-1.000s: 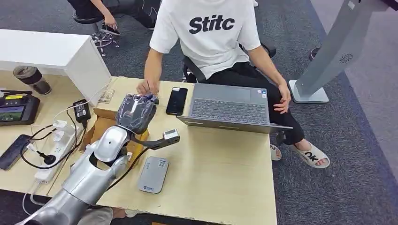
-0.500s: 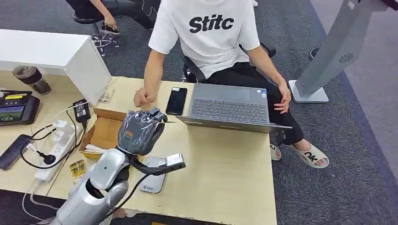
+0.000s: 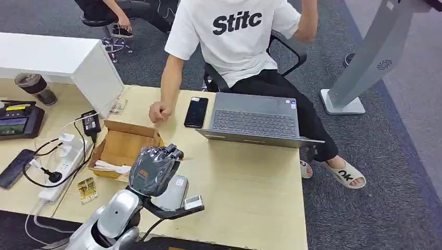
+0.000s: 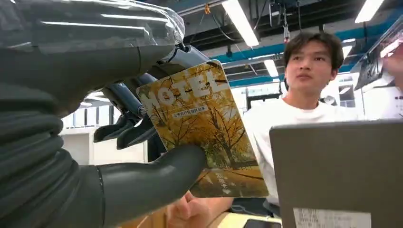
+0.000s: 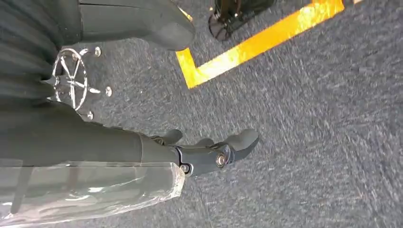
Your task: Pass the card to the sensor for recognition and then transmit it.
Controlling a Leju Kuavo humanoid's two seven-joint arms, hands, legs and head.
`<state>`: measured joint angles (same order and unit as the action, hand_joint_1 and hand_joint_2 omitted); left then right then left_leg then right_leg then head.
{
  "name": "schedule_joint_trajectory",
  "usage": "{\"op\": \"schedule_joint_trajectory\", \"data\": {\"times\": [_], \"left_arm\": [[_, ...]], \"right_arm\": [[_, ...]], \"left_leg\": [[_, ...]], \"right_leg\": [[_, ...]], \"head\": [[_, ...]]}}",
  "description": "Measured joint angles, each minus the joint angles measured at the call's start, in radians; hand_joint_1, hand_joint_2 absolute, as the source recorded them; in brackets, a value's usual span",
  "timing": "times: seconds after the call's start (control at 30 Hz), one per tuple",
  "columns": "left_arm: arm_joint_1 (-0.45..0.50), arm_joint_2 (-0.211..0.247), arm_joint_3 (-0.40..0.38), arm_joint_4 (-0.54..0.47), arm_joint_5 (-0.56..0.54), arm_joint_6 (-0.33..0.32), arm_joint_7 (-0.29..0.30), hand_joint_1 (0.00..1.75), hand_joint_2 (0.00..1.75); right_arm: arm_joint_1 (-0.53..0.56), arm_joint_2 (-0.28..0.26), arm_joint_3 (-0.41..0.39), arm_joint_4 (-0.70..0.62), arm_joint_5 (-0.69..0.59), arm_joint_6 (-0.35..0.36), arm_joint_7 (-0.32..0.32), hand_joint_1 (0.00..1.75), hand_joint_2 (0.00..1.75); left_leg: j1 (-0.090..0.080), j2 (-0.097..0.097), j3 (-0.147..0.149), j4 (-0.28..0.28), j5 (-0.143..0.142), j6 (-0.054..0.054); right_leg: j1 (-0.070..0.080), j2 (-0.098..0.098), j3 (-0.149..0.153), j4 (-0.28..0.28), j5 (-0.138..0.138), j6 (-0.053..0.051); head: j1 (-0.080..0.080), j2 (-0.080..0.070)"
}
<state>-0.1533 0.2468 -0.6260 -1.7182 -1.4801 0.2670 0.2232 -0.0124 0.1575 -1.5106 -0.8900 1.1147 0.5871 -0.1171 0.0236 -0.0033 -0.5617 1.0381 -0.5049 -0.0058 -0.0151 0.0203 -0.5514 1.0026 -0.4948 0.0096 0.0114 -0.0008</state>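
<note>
Your left hand (image 3: pixel 152 167) pinches the card (image 4: pixel 204 128) above the sensor (image 3: pixel 173 191); lower it flat for reading. Your right hand (image 5: pixel 190 152) hangs empty, fingers apart.

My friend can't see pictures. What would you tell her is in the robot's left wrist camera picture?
The robot's grey left hand pinches a yellow hotel key card printed with autumn trees between its thick thumb and darker fingers. Behind it, a person in a white T-shirt sits behind the grey lid of an open laptop, under long ceiling lights.
</note>
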Motion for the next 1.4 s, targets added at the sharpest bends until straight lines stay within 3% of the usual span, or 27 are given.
{"op": "schedule_joint_trajectory", "data": {"times": [0.37,0.63,1.03,1.4], "left_arm": [[0.021,0.016,-0.014,0.007,-0.002,-0.040,0.009,1.75,1.75],[0.028,0.019,-0.015,0.105,0.021,-0.068,0.021,1.75,1.75],[0.029,-0.029,-0.013,0.280,-0.052,-0.049,0.083,1.75,1.75],[0.039,-0.037,-0.009,0.319,-0.075,-0.056,0.094,1.75,1.75]], "right_arm": [[-0.001,0.006,-0.013,-0.006,0.006,0.000,0.004,0.00,1.75],[-0.011,0.003,-0.013,0.018,0.025,0.000,-0.005,0.00,1.75],[-0.018,-0.016,-0.010,0.070,0.052,0.000,-0.018,0.00,1.75],[-0.018,-0.025,-0.010,0.079,0.050,0.000,-0.018,0.00,1.75]], "left_leg": [[0.000,0.000,0.000,0.000,0.000,0.000],[0.000,0.000,0.000,0.000,0.000,0.000],[0.000,0.000,0.000,0.000,0.000,0.000],[0.000,0.000,0.000,0.000,0.000,0.000]], "right_leg": [[0.000,0.000,0.000,0.000,0.000,0.000],[0.000,0.000,0.000,0.000,0.000,0.000],[0.000,0.000,0.000,0.000,0.000,0.000],[0.000,-0.001,0.001,0.000,0.000,0.000]], "head": [[0.000,0.000],[0.000,0.000],[0.000,0.000],[0.000,0.000]]}}
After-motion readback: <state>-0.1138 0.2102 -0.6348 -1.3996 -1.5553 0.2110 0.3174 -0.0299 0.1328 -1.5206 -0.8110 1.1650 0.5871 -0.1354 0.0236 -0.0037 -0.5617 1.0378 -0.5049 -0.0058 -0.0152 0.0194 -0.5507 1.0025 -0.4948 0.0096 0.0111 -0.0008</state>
